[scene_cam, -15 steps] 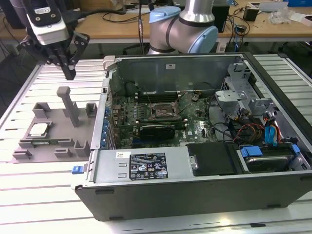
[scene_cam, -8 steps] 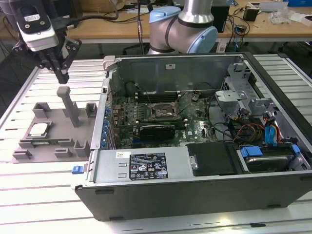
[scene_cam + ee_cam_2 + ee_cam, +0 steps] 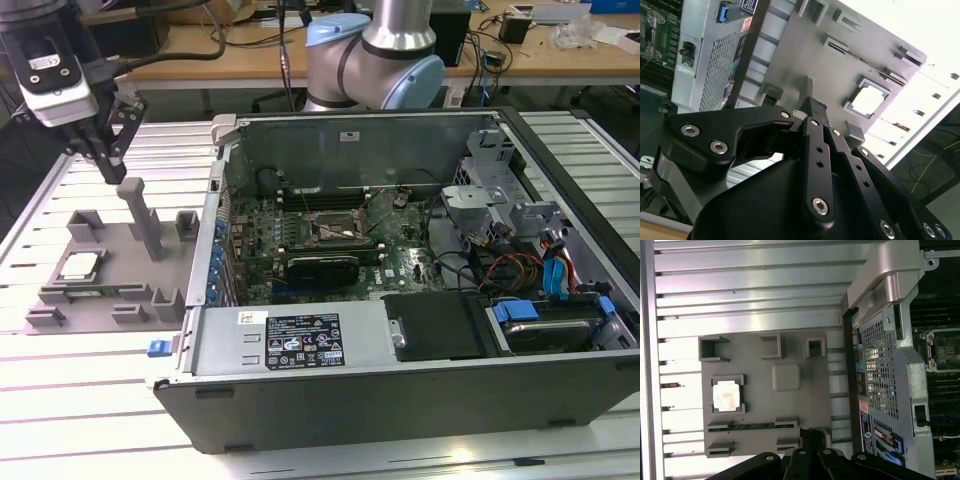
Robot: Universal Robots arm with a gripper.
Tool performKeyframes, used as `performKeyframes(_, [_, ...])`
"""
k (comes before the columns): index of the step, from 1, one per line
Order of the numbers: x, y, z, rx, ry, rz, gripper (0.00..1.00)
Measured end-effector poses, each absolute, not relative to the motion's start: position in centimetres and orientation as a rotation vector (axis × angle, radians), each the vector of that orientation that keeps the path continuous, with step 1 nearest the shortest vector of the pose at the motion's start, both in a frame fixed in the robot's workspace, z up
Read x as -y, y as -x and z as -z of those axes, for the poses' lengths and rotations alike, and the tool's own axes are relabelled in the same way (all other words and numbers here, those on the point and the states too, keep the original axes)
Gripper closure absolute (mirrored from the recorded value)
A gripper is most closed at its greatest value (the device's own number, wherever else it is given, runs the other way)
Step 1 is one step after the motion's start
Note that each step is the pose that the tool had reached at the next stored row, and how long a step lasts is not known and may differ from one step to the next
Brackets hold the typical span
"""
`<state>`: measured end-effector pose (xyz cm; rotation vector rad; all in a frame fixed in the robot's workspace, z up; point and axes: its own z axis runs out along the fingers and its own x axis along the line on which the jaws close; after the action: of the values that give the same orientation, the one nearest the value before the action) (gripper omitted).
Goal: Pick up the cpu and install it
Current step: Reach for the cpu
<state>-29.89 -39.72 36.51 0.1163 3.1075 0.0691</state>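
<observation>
While the cpu (image 3: 80, 265) sits in the grey tray (image 3: 112, 243), the pincer (image 3: 107, 168) hangs above, tips pressed together.

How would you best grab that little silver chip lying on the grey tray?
Probably from straight above, pinching two opposite thin edges. The cpu lies flat, top plate up, in a shallow nest on the grey tray, so nothing can slide under it. Its rim is partly guarded by raised tabs; the pinch should go on the sides they leave free.
</observation>
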Motion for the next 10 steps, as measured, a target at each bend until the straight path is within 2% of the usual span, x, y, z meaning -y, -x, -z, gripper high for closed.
performKeyframes(10, [39.6,32.1,-35.4,-3.107,-0.116,-0.069,0.89])
